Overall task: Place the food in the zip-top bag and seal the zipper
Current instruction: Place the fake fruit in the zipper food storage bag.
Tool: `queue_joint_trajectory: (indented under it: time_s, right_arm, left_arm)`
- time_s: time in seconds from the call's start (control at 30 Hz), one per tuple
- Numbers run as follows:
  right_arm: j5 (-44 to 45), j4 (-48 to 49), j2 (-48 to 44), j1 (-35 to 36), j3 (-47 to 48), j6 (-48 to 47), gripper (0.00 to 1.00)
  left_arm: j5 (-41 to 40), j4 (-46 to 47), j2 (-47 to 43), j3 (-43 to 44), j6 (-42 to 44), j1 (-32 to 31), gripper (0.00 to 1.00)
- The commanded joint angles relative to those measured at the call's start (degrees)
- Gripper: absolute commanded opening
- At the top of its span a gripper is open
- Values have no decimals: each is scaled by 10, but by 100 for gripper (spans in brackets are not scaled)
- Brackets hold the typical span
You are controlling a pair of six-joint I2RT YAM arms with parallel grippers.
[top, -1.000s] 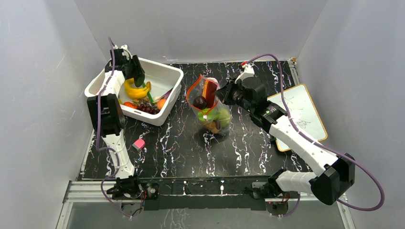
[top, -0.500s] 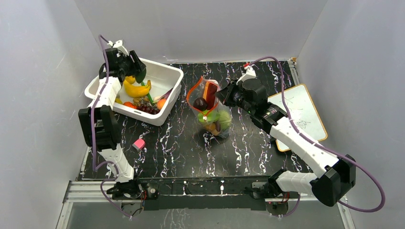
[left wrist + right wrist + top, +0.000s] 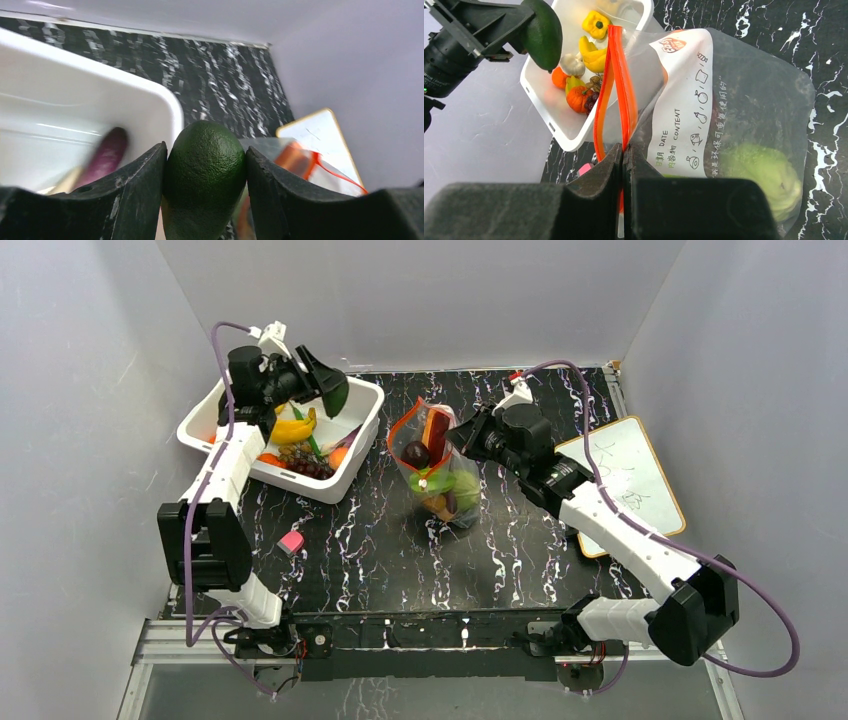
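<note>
Zip-top bag point(image 3: 437, 468) stands upright mid-surface point(image 3: 400, 560), mouth agape. Inside we note a pale-green cabbage point(image 3: 766, 175), a dark eggplant point(image 3: 417, 453) and an orange piece point(image 3: 438, 504). Right pincer point(image 3: 624, 150) is pressed together on the zipper point(image 3: 614, 75). White bin point(image 3: 320, 488), left of the bag, holds a banana point(image 3: 288, 428), grapes point(image 3: 312, 468) and a small pumpkin point(image 3: 576, 98). Left pincer point(image 3: 205, 150) clamps a dark green avocado point(image 3: 204, 185) above the bin's right rim.

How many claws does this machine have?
2. The left claw holds a green avocado above the white bin; the right claw pinches the orange zipper of the clear bag.
</note>
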Motion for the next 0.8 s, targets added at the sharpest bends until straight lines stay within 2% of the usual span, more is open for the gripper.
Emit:
queue_joint_trajectory:
  time_s: [0.0,0.43,0.63,0.77]
  right_arm:
    - [-3,82,5,-1,8,28,0]
    - [0,93,37,-1,22,44,0]
    - [-4,98,53,-2,32,55,0]
    - [-5,105,56,-1,35,60,0]
  left_arm:
    - [76,16,-38,-14,-33,-34,21]
    - [110,65,-85,-80,-144,-123,20]
    - [122,161,-85,-109,-232,-158,20]
    - [95,183,-78,-121,-243,-188,20]
